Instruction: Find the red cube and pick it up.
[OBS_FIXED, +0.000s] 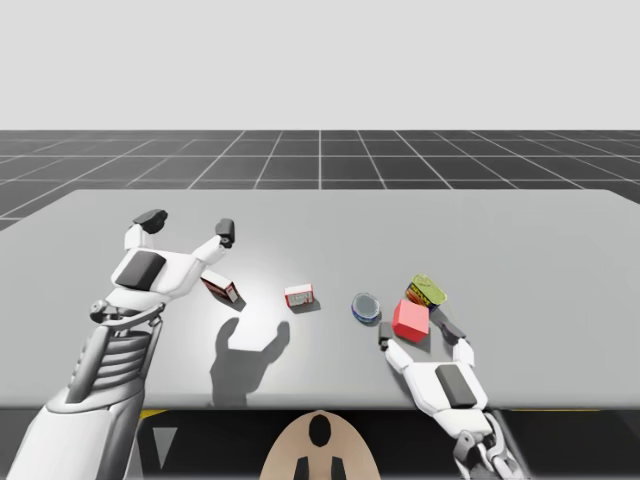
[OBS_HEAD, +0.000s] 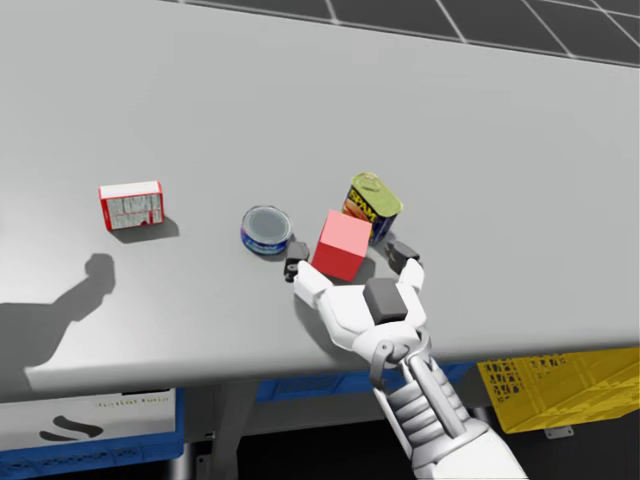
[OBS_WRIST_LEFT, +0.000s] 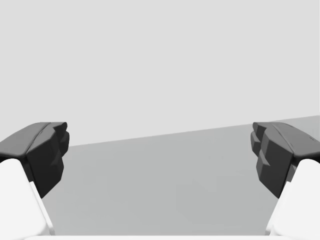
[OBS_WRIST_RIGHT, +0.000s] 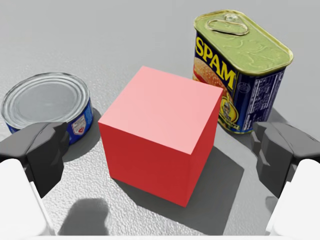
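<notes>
The red cube (OBS_FIXED: 411, 320) (OBS_HEAD: 341, 245) (OBS_WRIST_RIGHT: 160, 132) sits on the grey table (OBS_FIXED: 520, 260) between the fingers of my right gripper (OBS_FIXED: 417, 336) (OBS_HEAD: 349, 259) (OBS_WRIST_RIGHT: 160, 155). That gripper is open, with a gap on each side of the cube, and neither of its fingers (OBS_WRIST_RIGHT: 42, 155) touches it. My left gripper (OBS_FIXED: 188, 225) (OBS_WRIST_LEFT: 160, 155) hangs open above the table's left part, with nothing between its fingers.
A flat blue can (OBS_FIXED: 366, 306) (OBS_HEAD: 266, 229) (OBS_WRIST_RIGHT: 47, 105) lies just left of the cube. A tall blue can with a yellow-green lid (OBS_FIXED: 427, 291) (OBS_HEAD: 373, 207) (OBS_WRIST_RIGHT: 240, 70) stands just behind it. Two small red-and-white boxes (OBS_FIXED: 299, 295) (OBS_FIXED: 222, 289) lie mid-table. A yellow crate (OBS_HEAD: 560, 385) sits below the near edge.
</notes>
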